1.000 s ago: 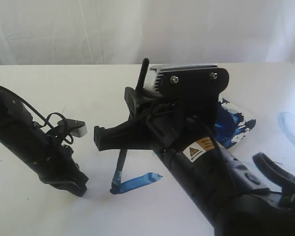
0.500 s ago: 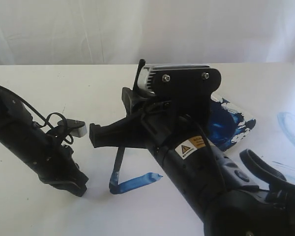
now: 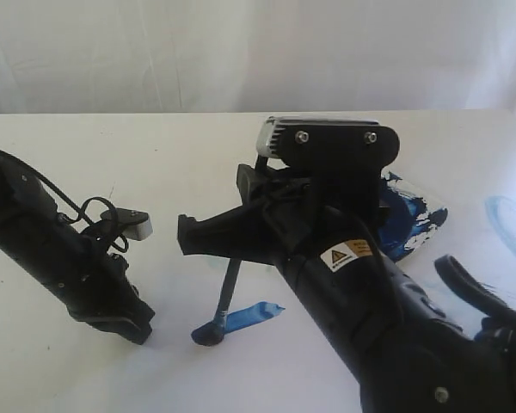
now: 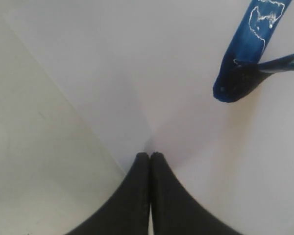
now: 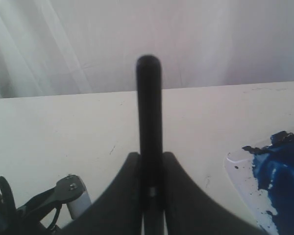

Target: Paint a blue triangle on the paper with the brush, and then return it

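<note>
My right gripper [image 3: 189, 237] is shut on the black handle of the brush [image 3: 230, 291], which slants down to the paper [image 4: 137, 73]. In the right wrist view the brush handle [image 5: 149, 107] stands up between the shut fingers of the right gripper [image 5: 150, 161]. The blue-stained bristle tip [image 4: 233, 82] touches the near end of a single thick blue stroke [image 3: 251, 313] [image 4: 252, 34]. No whole triangle shows. My left gripper [image 3: 125, 325] [image 4: 150, 156] is shut on nothing, its tips down on the paper near its edge.
A clear paint dish [image 3: 410, 219] [image 5: 272, 181] smeared with dark blue paint lies behind my right arm. Faint pale-blue smears [image 3: 507, 219] mark the far right. The cream tabletop [image 4: 29, 171] borders the paper. A white curtain hangs behind the table.
My right gripper moved slightly down and across, and the brush still leans the same way. The bristle tip stays at the left end of the stroke. The left arm has not moved.
</note>
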You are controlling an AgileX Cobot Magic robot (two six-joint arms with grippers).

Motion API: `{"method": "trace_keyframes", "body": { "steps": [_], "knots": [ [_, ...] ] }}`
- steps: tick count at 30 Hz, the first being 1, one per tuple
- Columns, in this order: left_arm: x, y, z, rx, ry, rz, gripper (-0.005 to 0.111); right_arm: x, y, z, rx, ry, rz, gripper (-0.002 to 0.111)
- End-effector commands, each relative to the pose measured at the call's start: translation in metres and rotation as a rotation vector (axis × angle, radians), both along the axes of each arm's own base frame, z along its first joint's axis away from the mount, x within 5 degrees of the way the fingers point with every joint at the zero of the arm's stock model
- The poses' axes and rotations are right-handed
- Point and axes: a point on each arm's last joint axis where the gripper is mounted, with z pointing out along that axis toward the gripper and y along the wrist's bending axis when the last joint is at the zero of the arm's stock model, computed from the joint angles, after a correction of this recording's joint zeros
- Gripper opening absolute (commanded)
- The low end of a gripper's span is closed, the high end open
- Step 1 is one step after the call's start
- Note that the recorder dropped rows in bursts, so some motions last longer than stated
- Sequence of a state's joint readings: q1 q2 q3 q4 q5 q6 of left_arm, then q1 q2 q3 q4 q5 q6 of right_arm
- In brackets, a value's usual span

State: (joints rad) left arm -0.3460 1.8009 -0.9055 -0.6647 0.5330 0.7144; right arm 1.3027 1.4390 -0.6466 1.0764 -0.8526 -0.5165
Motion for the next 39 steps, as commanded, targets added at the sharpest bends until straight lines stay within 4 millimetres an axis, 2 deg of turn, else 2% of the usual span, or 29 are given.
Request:
{"method": "trace_keyframes", "body": {
  "steps": [1,22,39],
  "knots": [
    [-0.004,-0.001,-0.002,-0.005,0.028,-0.007,0.000,-0.001,-0.005,0.005,-0.028,0.017,-0.014,0.000],
    [-0.004,-0.001,-0.002,-0.005,0.028,-0.007,0.000,-0.003,-0.036,0.010,-0.134,0.131,-0.150,0.000],
    [-0.004,-0.001,-0.002,-0.005,0.028,-0.007,0.000,-0.006,-0.063,0.026,-0.162,0.149,-0.251,0.000]
  ]
}}
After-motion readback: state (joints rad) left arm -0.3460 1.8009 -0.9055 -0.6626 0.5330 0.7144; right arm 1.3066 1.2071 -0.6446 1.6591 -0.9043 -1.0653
